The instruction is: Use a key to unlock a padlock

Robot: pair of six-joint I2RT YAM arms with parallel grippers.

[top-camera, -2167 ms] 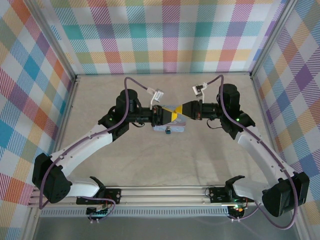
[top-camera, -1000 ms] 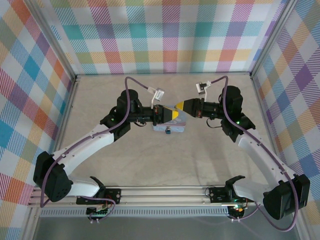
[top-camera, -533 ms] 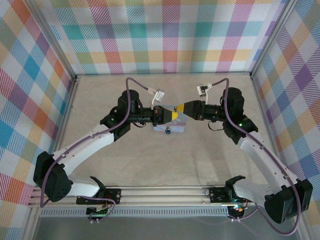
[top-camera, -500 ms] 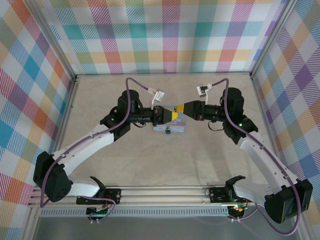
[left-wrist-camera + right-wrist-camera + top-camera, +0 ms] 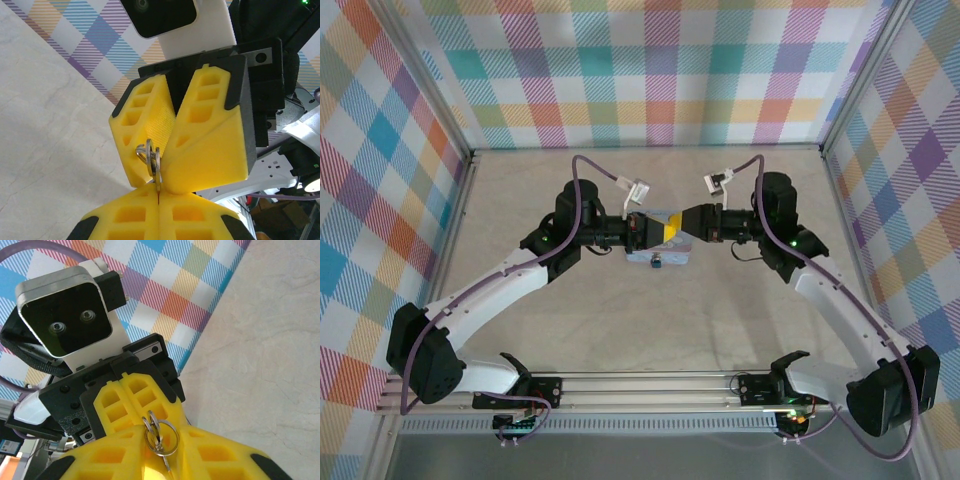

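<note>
- The padlock point(image 5: 658, 263), in the top view, is a small dark block with a bluish spot at the near edge of a pale blue tin point(image 5: 642, 256) on the table point(image 5: 620, 330). Whether it lies on the tin or just against it is too small to tell. Over the tin, the left gripper point(image 5: 662, 230) and right gripper point(image 5: 681, 224) meet tip to tip and cover much of it. The key is too small to pick out here.
- In the left wrist view, the left gripper point(image 5: 158, 200) has its fingers pressed together on the blade of the key point(image 5: 158, 181). This leaves the key ring point(image 5: 148, 152) sticking out free, probably so the other arm can take a better hold before the key goes to the lock. The right gripper point(image 5: 154, 172) stands narrowly parted around the ring, with a strip of textured pad showing. Whether its pads touch the metal I cannot tell, and how much blade is buried is hidden.
- In the right wrist view, the key ring point(image 5: 161, 436) sits between the two sets of tips. The left gripper point(image 5: 136, 419) shows a closed seam. The right gripper point(image 5: 159, 469) is cut off by the bottom edge, so its grip is hard to judge.
</note>
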